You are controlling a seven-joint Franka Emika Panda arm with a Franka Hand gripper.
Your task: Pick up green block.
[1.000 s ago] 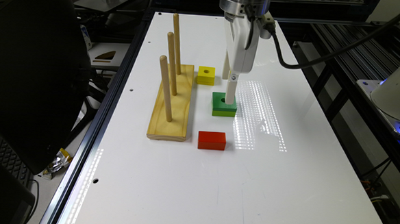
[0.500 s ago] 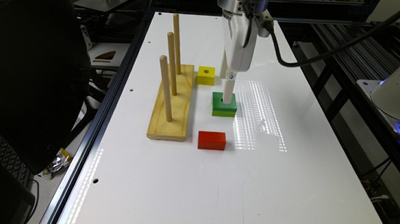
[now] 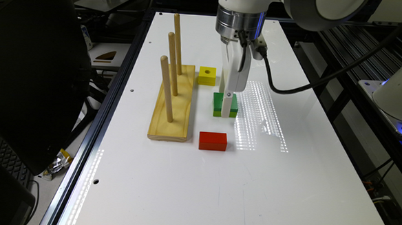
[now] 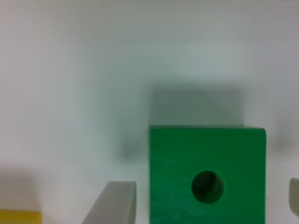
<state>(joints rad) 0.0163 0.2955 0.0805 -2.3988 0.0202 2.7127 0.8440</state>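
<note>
The green block [image 3: 217,103] lies flat on the white table [image 3: 217,189], just to the exterior view's right of the peg stand. In the wrist view the green block [image 4: 177,158] shows its dark top and round centre hole. My gripper [image 3: 226,108] hangs straight down over it, one white finger crossing the block's front face. In the wrist view the gripper [image 4: 205,200] is open. Its fingers [image 4: 114,205] stand on either side of the block with small gaps, not touching it.
A wooden stand [image 3: 172,104] with three upright pegs sits beside the green block. A yellow block [image 3: 207,75] lies behind it, and its corner shows as the yellow block [image 4: 18,217] in the wrist view. A red block [image 3: 213,141] lies in front. A dark monitor [image 3: 34,66] stands past the table's edge.
My gripper has come lower, so its fingers now reach down around the green block's sides. The blocks have not moved.
</note>
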